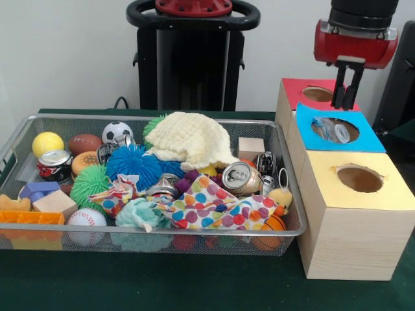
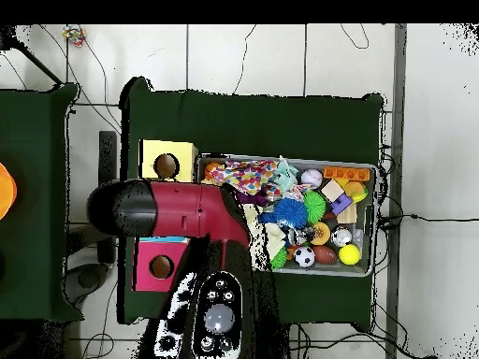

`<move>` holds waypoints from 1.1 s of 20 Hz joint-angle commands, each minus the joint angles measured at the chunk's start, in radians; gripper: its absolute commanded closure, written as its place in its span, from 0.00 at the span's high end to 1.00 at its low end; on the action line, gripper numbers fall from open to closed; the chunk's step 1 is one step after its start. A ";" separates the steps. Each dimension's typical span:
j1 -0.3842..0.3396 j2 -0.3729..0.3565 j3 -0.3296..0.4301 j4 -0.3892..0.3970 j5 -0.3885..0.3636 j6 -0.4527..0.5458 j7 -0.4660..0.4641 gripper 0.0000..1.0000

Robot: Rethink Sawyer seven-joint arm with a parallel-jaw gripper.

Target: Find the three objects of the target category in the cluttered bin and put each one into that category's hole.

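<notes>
Gripper (image 1: 346,103) hangs over the red box (image 1: 295,87), at its edge w/ the blue box (image 1: 369,139). Jaws are fully shut and hold nothing. Something shiny lies in the blue hole, but it is not a can, so the target category is unclear.

Silver can (image 1: 241,178) lies on its side near the bin's (image 1: 162,117) right edge, beside the spotted cloth (image 1: 207,207). Red can (image 1: 53,164) sits towards the far left corner. Both look dented, so light, thin-walled, slick, easy to crush further. Best hold is across the body, mid-length, w/ gentle squeeze.

Bin is wire mesh, packed w/ balls, blocks and a cream knit cloth (image 1: 191,139), so there is little finger room and the soft stuff may snag. Bin and boxes stand on a green table cover (image 1: 194,285).
</notes>
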State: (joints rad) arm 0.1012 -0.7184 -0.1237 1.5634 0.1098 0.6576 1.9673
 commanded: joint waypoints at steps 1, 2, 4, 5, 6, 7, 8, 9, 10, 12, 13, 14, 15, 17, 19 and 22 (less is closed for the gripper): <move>-0.037 0.058 0.025 -0.022 -0.075 -0.051 0.052 0.00; -0.036 0.055 0.024 -0.019 -0.073 -0.049 0.053 0.00; -0.031 0.056 0.020 -0.020 -0.071 -0.045 0.056 0.00; -0.032 0.059 0.021 -0.020 -0.067 -0.046 0.056 0.00; -0.032 0.061 0.023 -0.016 -0.063 -0.050 0.058 0.00; -0.035 0.063 0.028 -0.011 -0.059 -0.056 0.057 0.00; -0.036 0.066 0.030 -0.009 -0.058 -0.058 0.056 0.00; -0.038 0.067 0.033 -0.003 -0.056 -0.063 0.056 0.00; -0.039 0.068 0.035 0.002 -0.055 -0.068 0.056 0.00; -0.043 0.069 0.040 0.016 -0.054 -0.081 0.055 0.00; -0.045 0.069 0.043 0.024 -0.052 -0.090 0.056 0.00; -0.049 0.070 0.048 0.037 -0.050 -0.104 0.058 0.00; -0.050 0.071 0.050 0.044 -0.049 -0.112 0.058 0.00; -0.055 0.074 0.057 0.067 -0.047 -0.140 0.064 0.00; -0.060 0.084 0.065 0.088 -0.047 -0.181 0.070 0.00; -0.072 0.113 0.073 0.101 -0.055 -0.251 0.075 0.00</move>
State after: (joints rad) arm 0.0750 -0.6865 -0.1329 1.5777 0.1098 0.5190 1.9673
